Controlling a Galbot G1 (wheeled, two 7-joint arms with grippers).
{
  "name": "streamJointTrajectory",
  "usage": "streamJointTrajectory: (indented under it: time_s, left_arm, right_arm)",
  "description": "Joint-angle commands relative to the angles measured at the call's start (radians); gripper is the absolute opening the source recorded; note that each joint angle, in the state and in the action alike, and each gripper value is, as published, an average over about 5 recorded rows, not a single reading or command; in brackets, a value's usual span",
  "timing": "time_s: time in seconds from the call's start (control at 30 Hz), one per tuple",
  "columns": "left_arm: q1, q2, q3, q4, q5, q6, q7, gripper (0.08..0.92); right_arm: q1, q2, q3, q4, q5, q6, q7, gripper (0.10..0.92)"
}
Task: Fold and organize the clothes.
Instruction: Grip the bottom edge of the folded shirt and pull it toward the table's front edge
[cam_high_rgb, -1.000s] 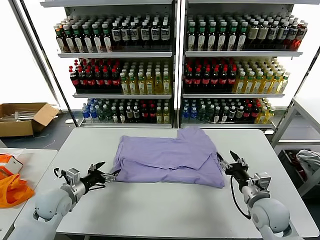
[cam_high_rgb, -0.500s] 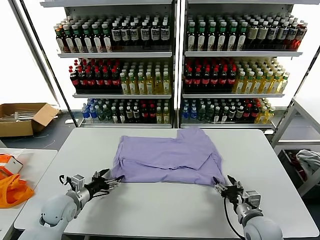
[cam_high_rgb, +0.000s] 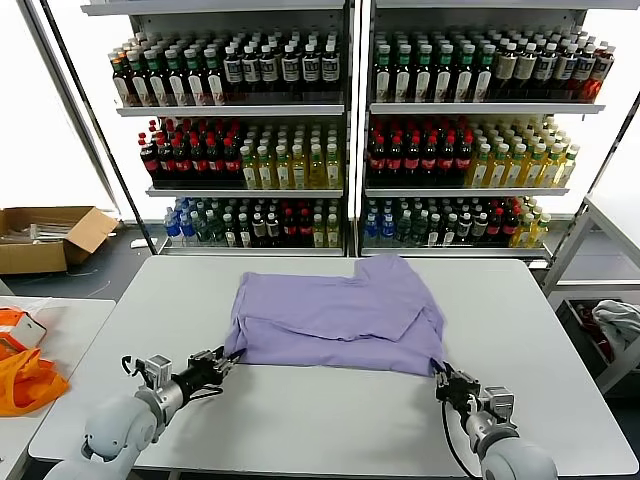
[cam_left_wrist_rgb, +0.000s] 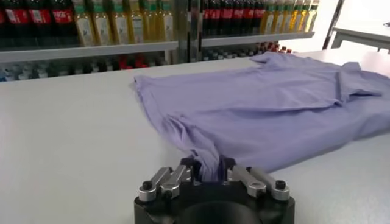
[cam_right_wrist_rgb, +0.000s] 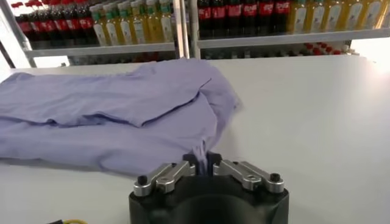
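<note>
The T-shirt (cam_high_rgb: 335, 315) lay mid-frame on the surface (cam_high_rgb: 330, 420), sleeves already folded in. The left gripper (cam_high_rgb: 222, 364) was still closing on one near corner and the right gripper (cam_high_rgb: 443, 381) had its fingers clenched on the other; the lengthwise folds apparently remained.

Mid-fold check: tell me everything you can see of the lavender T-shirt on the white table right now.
The lavender short-sleeved T-shirt is soft, plain fabric with no print showing. It lies partly folded on the white table, one layer doubled over another, lightly wrinkled, its far edge bulging toward the shelves. Both near corners are between gripper fingers: the left gripper is still closing on the near corner on the robot's left, the right gripper is shut on the one on its right, with fabric drawn into a small peak between each pair of fingers. Nothing else touches it.
</note>
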Motion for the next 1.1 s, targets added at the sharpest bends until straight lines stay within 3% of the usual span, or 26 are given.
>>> streamJointTrajectory:
  time_s: [0.03, 0.2, 0.47, 0.63, 0.93, 1.1]
  left_arm:
    - [0.092, -0.005, -0.046, -0.084, 0.005, 0.010, -0.010, 0.196]
    - [0.237, -0.017, -0.121, -0.191, 0.015, 0.027, -0.023, 0.103]
    - [0.535, -0.092, -0.262, -0.399, 0.061, 0.044, -0.036, 0.097]
    - [0.688, -0.122, -0.341, -0.454, 0.080, 0.044, -0.037, 0.098]
    - [0.716, -0.132, -0.384, -0.466, 0.091, 0.049, -0.052, 0.101]
    - [0.704, -0.123, -0.395, -0.473, 0.088, 0.049, -0.054, 0.201]
  right_arm:
    - [-0.054, -0.014, 0.008, 0.071, 0.007, 0.011, -0.009, 0.131]
    - [-0.160, -0.044, 0.042, 0.159, 0.005, 0.013, -0.014, 0.131]
    - [-0.405, -0.062, 0.080, 0.326, -0.061, 0.009, -0.020, 0.131]
    - [-0.494, -0.065, 0.075, 0.379, -0.137, 0.001, -0.016, 0.131]
    - [-0.498, -0.078, 0.070, 0.410, -0.183, -0.016, -0.027, 0.131]
    - [-0.500, -0.070, 0.079, 0.416, -0.178, -0.014, -0.025, 0.133]
